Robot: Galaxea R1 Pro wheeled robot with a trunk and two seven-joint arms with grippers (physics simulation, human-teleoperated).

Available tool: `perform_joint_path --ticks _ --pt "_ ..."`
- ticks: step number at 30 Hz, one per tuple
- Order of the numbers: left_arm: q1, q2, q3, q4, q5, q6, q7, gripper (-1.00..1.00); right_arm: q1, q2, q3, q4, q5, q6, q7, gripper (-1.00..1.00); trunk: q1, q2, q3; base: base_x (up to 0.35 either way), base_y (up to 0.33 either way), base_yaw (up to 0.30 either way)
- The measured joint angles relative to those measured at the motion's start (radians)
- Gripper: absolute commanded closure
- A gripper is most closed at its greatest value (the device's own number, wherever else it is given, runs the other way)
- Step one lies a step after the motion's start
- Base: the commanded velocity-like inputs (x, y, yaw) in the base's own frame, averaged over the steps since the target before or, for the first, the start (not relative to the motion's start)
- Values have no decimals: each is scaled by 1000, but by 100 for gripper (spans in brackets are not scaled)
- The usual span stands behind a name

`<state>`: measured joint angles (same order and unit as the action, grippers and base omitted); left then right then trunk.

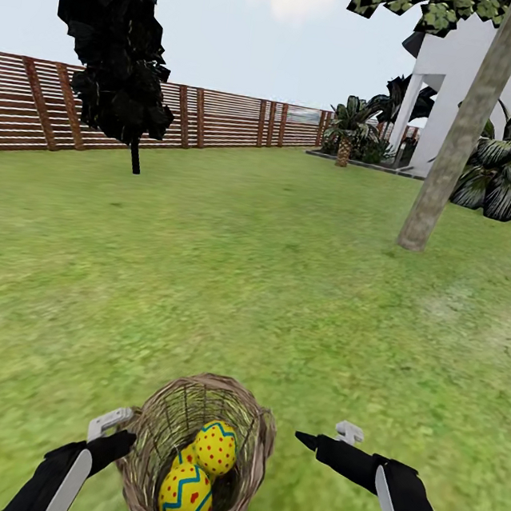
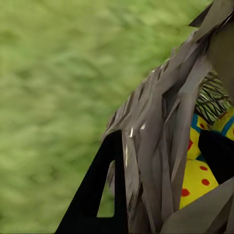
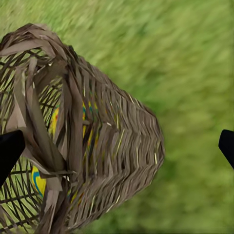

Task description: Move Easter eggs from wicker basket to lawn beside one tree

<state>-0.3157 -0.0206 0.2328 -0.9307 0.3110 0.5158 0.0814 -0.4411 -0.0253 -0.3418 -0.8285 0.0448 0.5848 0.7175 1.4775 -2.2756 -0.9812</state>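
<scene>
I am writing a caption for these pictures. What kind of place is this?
It looks like a fenced back garden beside a house: a broad lawn, a brown slatted wooden fence along the far edge, trees such as the grey-trunked tree, and a white house at the far right.

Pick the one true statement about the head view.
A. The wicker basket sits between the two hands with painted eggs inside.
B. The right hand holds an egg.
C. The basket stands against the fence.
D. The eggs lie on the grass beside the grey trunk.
A: the wicker basket sits between the left hand and right hand, with yellow eggs inside it, far from the tree trunk.
</scene>
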Motion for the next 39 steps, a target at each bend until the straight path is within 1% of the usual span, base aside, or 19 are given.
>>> perform_joint_path --ticks 3,6,13,22,24,28,39 --pt "0 0 0 -1 1 0 -4 100 0 -1 -1 2 0 0 0 -100 0 0 0 0 0 0" --pt "0 -1 0 -1 3 0 -5 100 0 -1 -2 2 -1 0 0 -100 -11 21 9 0 0 0" --pt "0 0 0 -3 -6 1 -4 100 0 0 -2 3 -1 -1 -1 -100 -38 70 31 0 0 0" --pt "0 -1 1 -4 -6 2 -4 100 0 2 -2 4 -1 -3 -1 -100 -73 133 59 0 0 0" --pt "0 -1 0 -8 -1 2 -4 100 0 2 -2 4 -2 -3 -1 -100 -80 147 66 0 0 0" --pt "0 -5 0 -9 -6 2 -8 100 0 4 0 9 -2 -3 -3 -100 -96 175 78 0 0 0" --pt "0 -5 0 -9 -5 2 -9 100 0 6 0 9 -1 -3 -3 -100 -138 252 113 0 0 0"
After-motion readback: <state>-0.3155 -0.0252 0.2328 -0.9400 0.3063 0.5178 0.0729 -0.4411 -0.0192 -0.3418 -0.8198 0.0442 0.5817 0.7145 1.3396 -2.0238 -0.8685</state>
